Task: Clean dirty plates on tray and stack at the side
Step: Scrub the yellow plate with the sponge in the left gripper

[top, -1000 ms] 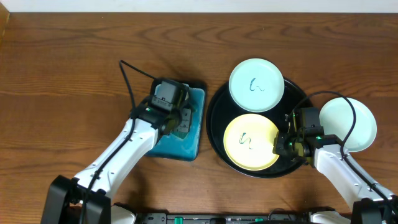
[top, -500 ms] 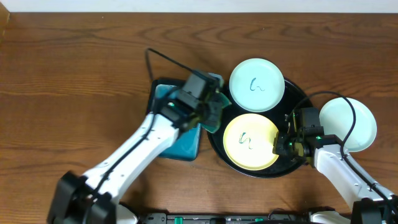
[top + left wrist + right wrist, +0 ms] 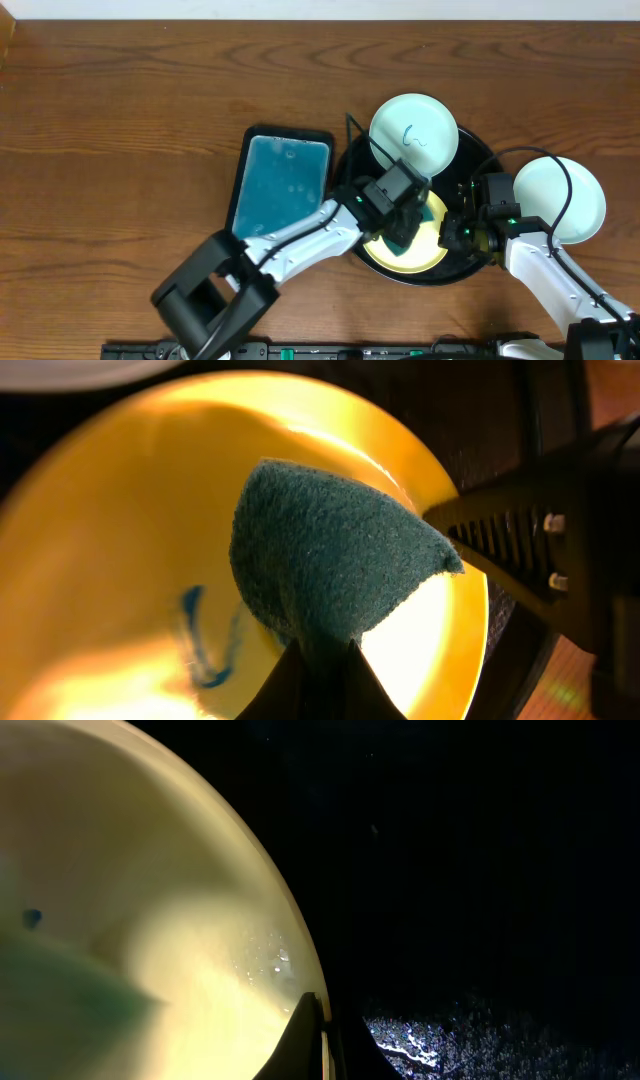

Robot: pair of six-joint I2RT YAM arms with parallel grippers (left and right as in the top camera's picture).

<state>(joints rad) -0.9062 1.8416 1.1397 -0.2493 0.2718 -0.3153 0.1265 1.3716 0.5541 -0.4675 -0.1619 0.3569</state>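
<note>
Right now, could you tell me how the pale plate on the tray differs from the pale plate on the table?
The tray plate bears a dark squiggle; the table plate looks clean. The first lies on the tray's far side; the second on the bare table beside it. Both are round and pale.

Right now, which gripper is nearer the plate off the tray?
Right. The right gripper is just beside that plate; the left gripper is farther off, over the yellow plate.
</note>
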